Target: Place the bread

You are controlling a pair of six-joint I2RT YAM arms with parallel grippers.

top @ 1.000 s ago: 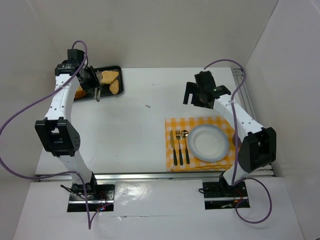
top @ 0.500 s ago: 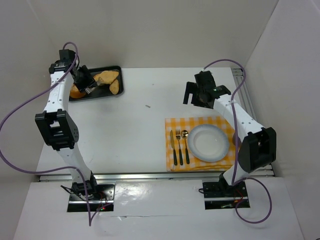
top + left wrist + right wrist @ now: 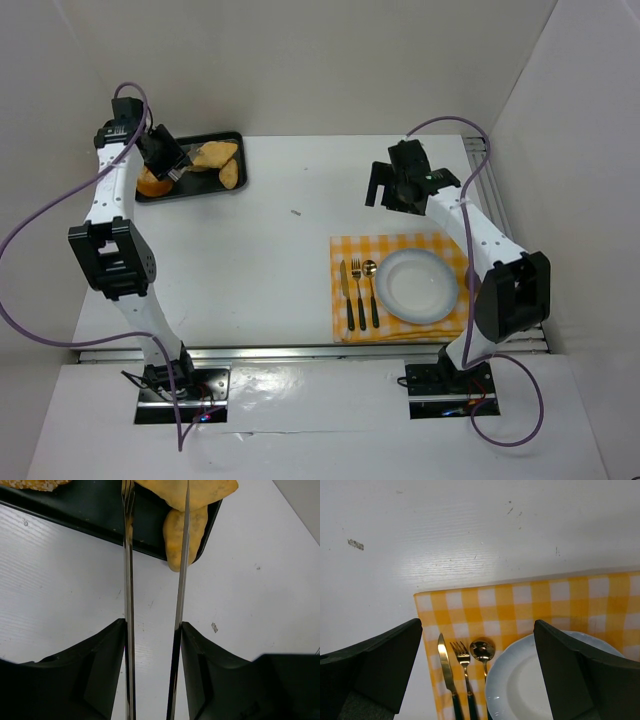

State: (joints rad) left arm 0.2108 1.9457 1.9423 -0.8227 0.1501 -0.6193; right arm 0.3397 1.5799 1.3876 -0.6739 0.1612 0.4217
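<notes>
- The white table [image 3: 270, 250] carries everything; the arms rise from its near edge.
- A yellow-and-white checked placemat [image 3: 485, 605] lies on the table's right side.
- A black tray [image 3: 75, 507] sits at the far left corner, well apart from the placemat.
- A round white plate [image 3: 417, 285] rests on the right part of the placemat with nothing on it.
- The bread [image 3: 215, 153] lies in the tray as separate pieces, some golden yellow with a smooth, matte skin, one orange-brown and crusted.
- The broad piece [image 3: 210, 490] has a pale, even surface and fills the tray's right end.
- The long piece [image 3: 172, 540] is a deeper yellow-brown, and one end sticks out over the tray's rim above the table.
- The crusted piece [image 3: 35, 484], rough and speckled, is only partly seen at the tray's other end.
- The left gripper [image 3: 182, 168] hangs over the tray. Its two thin metal blades stand parted and clamp nothing; one blade crosses in front of the broad and long pieces.
- The right gripper [image 3: 477, 670] hovers above the placemat's far edge, its dark fingers spread wide and empty.
- A knife [image 3: 445, 665], fork [image 3: 462, 660] and spoon [image 3: 482, 650] lie side by side just left of the plate, with gold heads and dark handles.
</notes>
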